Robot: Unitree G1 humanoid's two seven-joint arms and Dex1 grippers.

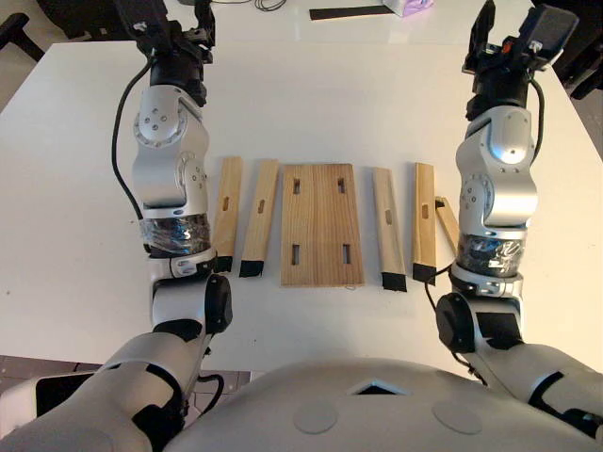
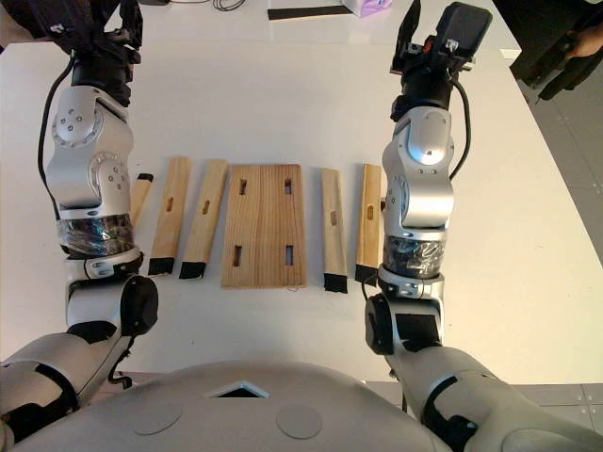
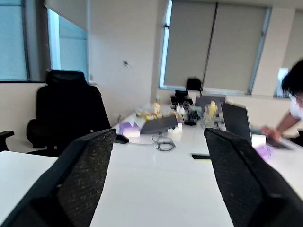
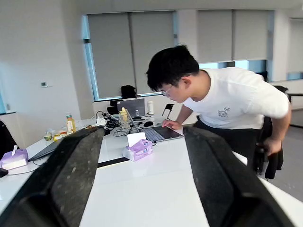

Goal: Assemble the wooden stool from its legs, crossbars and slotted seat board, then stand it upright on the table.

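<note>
The slotted seat board (image 1: 321, 224) lies flat at the middle of the white table (image 1: 311, 104). Two wooden legs with black tips (image 1: 227, 213) (image 1: 259, 217) lie to its left, two more (image 1: 387, 228) (image 1: 424, 221) to its right. A short crossbar (image 1: 445, 218) peeks out beside my right forearm, and another (image 2: 139, 198) beside my left forearm. Both arms are raised, forearms upright over the outer pieces. My left gripper (image 3: 160, 135) is open and holds nothing. My right gripper (image 4: 143, 130) is likewise open and holds nothing, high above the table.
A black strip (image 1: 349, 11) and a purple tissue box (image 1: 410, 6) sit at the table's far edge. Laptops, cables and bottles (image 3: 189, 113) crowd the far desk. A black office chair (image 3: 66, 109) stands off the left side. Bare tabletop stretches beyond the wooden parts.
</note>
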